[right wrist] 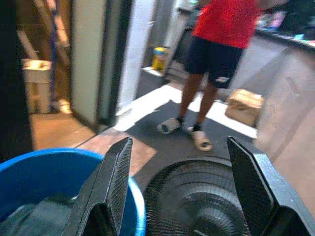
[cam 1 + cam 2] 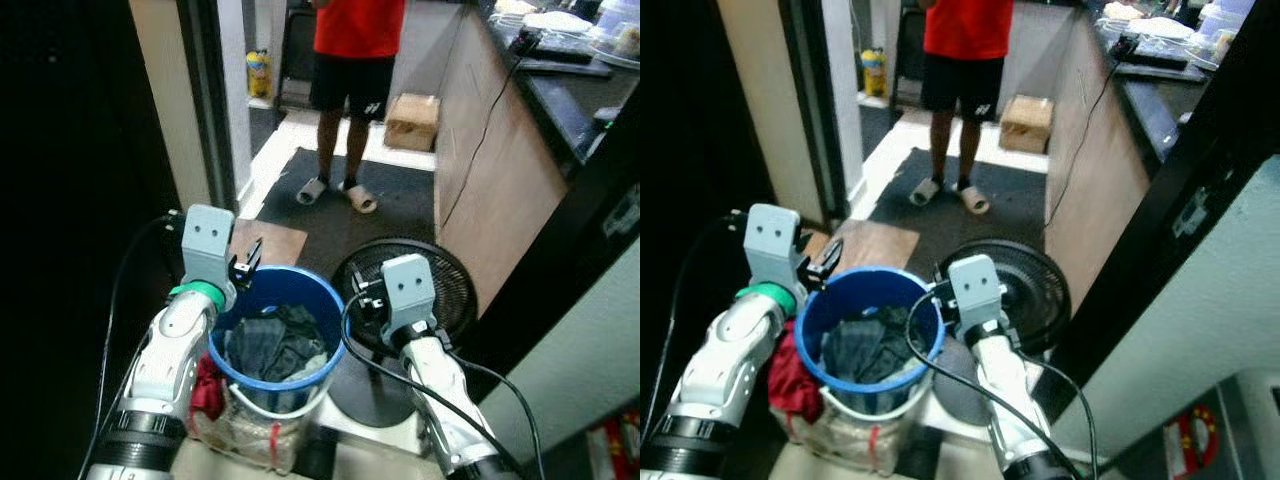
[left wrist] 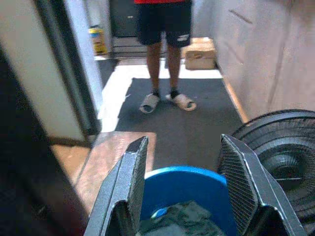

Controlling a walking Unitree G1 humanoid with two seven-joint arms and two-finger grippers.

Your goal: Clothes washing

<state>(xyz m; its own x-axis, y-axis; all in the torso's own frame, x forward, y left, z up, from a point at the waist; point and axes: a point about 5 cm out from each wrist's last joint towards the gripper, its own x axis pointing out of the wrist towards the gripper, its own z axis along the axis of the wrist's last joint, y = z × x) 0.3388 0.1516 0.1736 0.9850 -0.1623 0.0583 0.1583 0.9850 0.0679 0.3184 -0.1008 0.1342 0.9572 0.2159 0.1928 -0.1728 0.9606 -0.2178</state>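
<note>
A blue bucket (image 2: 332,345) holding dark crumpled clothes (image 2: 275,345) stands right in front of me. A red cloth (image 2: 208,385) hangs at its left side. My left gripper (image 2: 248,262) hovers over the bucket's far left rim, open, with nothing between its fingers (image 3: 132,177). On the bucket's right, my right gripper (image 1: 180,142) is also open and empty. It is just past the rim and points over a black floor fan (image 2: 455,280). The bucket's rim (image 1: 54,155) shows in the right wrist view under one finger.
A person in a red shirt (image 2: 358,30) and sandals stands ahead on a dark mat (image 2: 400,200). A cardboard box (image 2: 412,120) lies behind them. A wooden counter (image 2: 500,170) runs along the right. On the left are a door frame (image 2: 205,120) and a dark opening.
</note>
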